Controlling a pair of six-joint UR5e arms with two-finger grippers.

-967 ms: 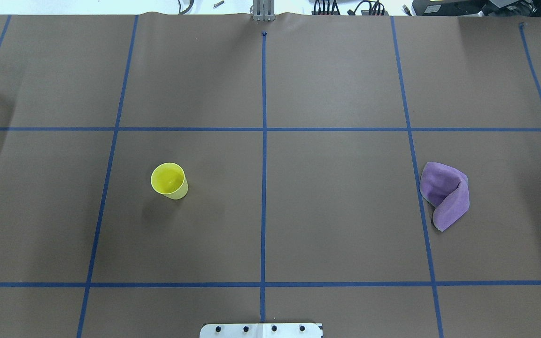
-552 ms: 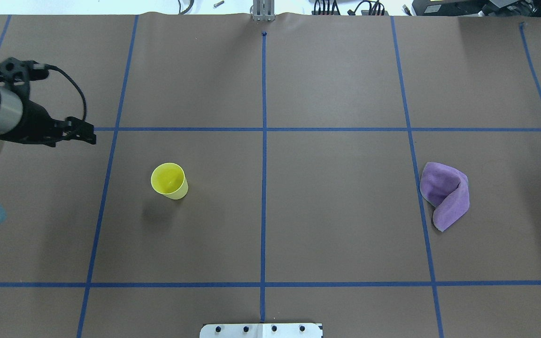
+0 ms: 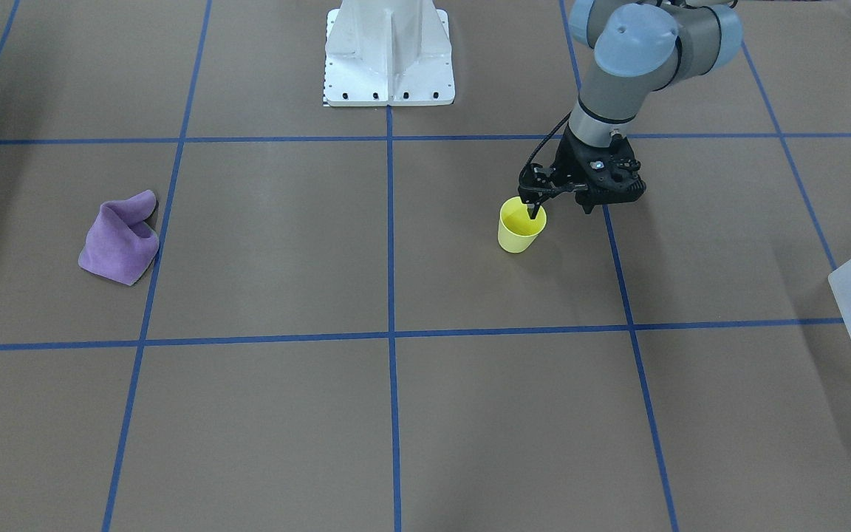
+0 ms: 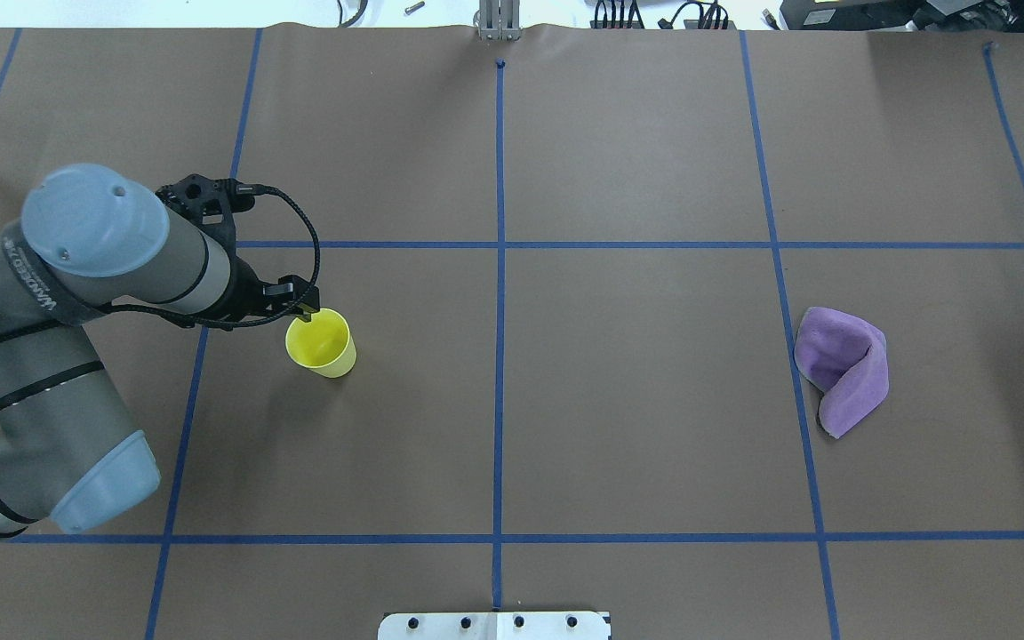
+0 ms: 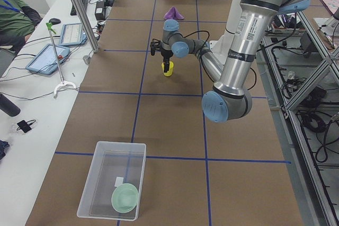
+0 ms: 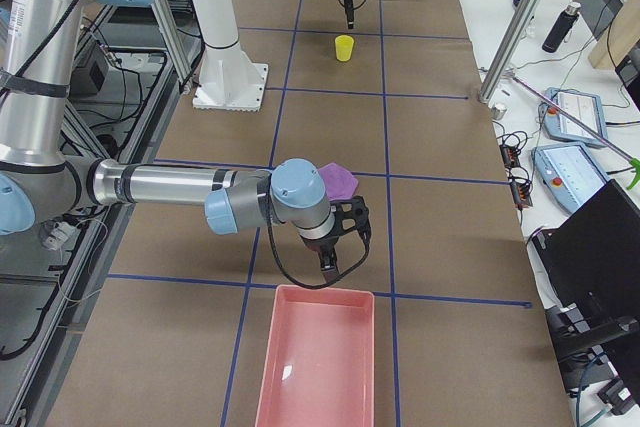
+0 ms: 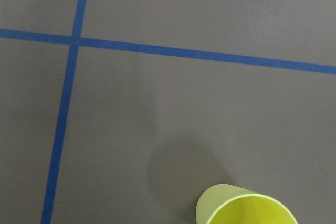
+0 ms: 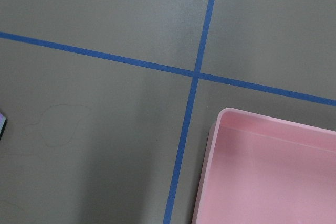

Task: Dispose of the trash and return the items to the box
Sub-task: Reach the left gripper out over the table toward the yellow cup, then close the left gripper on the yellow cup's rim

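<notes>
On the left half of the table point(image 4: 619, 427), the left gripper point(image 3: 536, 211) is above the upright yellow cup point(image 3: 520, 227), not yet touching it. Its jaw spacing is wide; that of the right gripper point(image 6: 331, 267) cannot be told. A slipped rim pinch could topple the cup, well apart from the frosted bin point(image 5: 88, 182).

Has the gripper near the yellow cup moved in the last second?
Yes. In the overhead view the left gripper has moved rightward, crossing the blue line, to the cup.
</notes>
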